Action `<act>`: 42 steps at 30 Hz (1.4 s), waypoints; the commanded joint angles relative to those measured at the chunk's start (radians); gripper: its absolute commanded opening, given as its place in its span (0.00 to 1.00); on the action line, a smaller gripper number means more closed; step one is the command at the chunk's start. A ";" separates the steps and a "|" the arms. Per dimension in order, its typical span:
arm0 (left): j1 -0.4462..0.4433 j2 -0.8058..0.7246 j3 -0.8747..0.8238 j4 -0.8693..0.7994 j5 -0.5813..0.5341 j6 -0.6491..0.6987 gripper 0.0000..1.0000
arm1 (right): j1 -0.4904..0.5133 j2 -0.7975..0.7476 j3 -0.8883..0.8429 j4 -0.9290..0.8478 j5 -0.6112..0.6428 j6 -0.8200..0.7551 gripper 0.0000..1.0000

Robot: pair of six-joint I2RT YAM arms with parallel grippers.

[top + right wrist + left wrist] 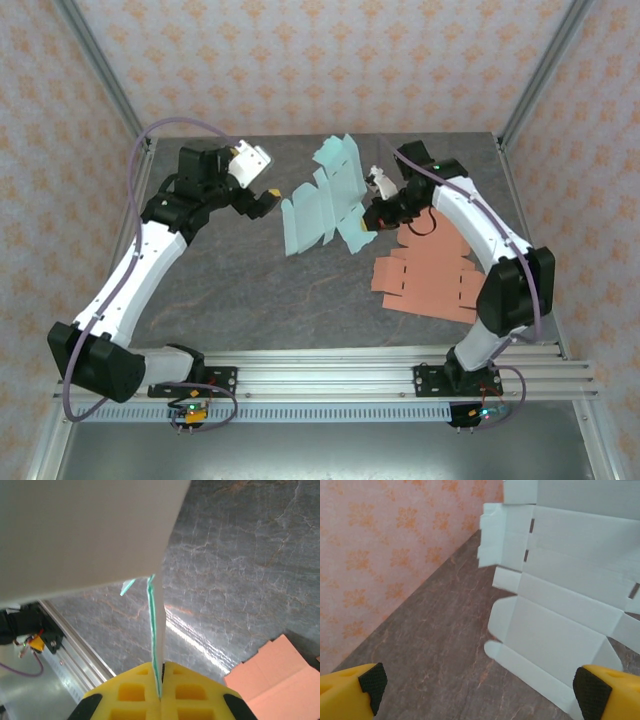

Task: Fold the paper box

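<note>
The paper box (322, 205) is a flat pale-teal blank, lifted off the table and tilted at mid-table. My right gripper (373, 212) is shut on its right edge. In the right wrist view the yellow jaws (160, 692) are pressed together on the thin sheet (152, 625), and a large flap (90, 530) rises overhead. My left gripper (268, 201) stands open just left of the blank, apart from it. From the left wrist, the box's panels and tabs (570, 595) rise ahead and to the right, with the gripper (480, 695) wide and nothing between its fingertips (370, 682).
A second flat blank, orange (430, 280), lies on the dark stone table to the right, under my right arm; its corner shows from the right wrist (272, 675). Metal rails (330, 375) run along the near edge. Patterned walls (380, 555) and frame posts enclose the table.
</note>
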State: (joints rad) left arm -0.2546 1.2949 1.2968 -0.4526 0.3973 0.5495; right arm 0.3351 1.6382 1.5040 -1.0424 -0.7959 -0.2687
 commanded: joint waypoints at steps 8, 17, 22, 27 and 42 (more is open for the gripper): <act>0.023 0.058 0.008 0.074 0.231 0.020 1.00 | 0.033 -0.164 -0.074 -0.022 0.078 -0.380 0.03; 0.086 0.108 0.026 0.085 0.346 0.041 1.00 | 0.071 -0.276 -0.132 -0.007 0.098 -0.685 0.01; 0.084 0.141 0.060 0.048 0.452 0.073 0.84 | 0.077 -0.278 -0.135 -0.014 0.120 -0.728 0.01; 0.087 0.153 0.093 -0.068 0.532 0.133 0.28 | 0.076 -0.263 -0.127 0.019 0.178 -0.654 0.01; 0.092 0.168 0.100 0.015 0.414 -0.182 0.00 | 0.014 -0.285 -0.203 0.268 0.191 -0.363 0.52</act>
State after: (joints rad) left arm -0.1635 1.4544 1.3605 -0.5117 0.8936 0.5617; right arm 0.3706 1.3724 1.3380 -0.8799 -0.5983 -0.7532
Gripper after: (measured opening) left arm 0.057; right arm 0.502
